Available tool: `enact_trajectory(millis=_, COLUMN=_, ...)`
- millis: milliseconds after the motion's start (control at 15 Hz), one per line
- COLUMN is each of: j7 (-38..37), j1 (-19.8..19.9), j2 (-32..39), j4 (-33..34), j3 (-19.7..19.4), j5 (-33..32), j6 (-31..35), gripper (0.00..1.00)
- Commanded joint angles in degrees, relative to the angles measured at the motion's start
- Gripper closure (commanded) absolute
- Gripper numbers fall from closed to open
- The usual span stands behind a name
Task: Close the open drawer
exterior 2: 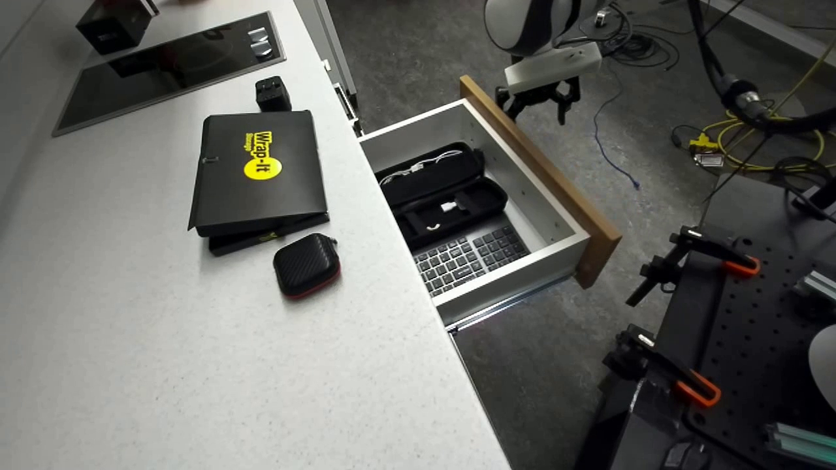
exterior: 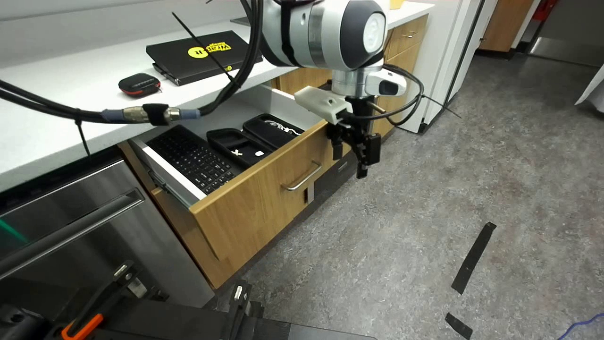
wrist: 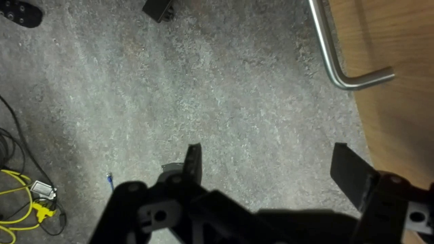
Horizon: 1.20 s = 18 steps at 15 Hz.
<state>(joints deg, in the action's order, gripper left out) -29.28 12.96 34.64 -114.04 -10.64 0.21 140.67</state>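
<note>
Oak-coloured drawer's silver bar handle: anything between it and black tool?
Nothing: in the wrist view, only mottled grey floor shows below, between tool and handle.

The black box (exterior 2: 261, 186) reads "Wrap-It Storage".

Wide-spread hand (wrist: 267, 149) beside the wooden drawer (wrist: 400, 115).

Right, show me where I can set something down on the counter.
In an exterior view, the counter lies bare between the red-trimmed case and the picture's bottom edge. Between that case and the cooktop it is crowded: Wrap-It box, small black block.
</note>
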Motion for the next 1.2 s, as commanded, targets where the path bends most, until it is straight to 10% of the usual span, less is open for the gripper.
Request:
enact_trajectory(millis=0, j7=3.1, j1=-2.2, j2=5.3, j4=9.7, j3=2.9, j5=5.8, j6=-6.5, gripper=0.0)
enact_trajectory(millis=533, j7=5.2, j1=-5.6, j2=18.6, j4=28.6, j3=8.5, j5=10.2, j6=-15.2, gripper=0.0)
enact_trajectory(millis=1133, j7=20.4, j1=-3.9, j2=20.7, j4=35.6, j3=16.1, j5=16.9, j6=-25.9, gripper=0.0)
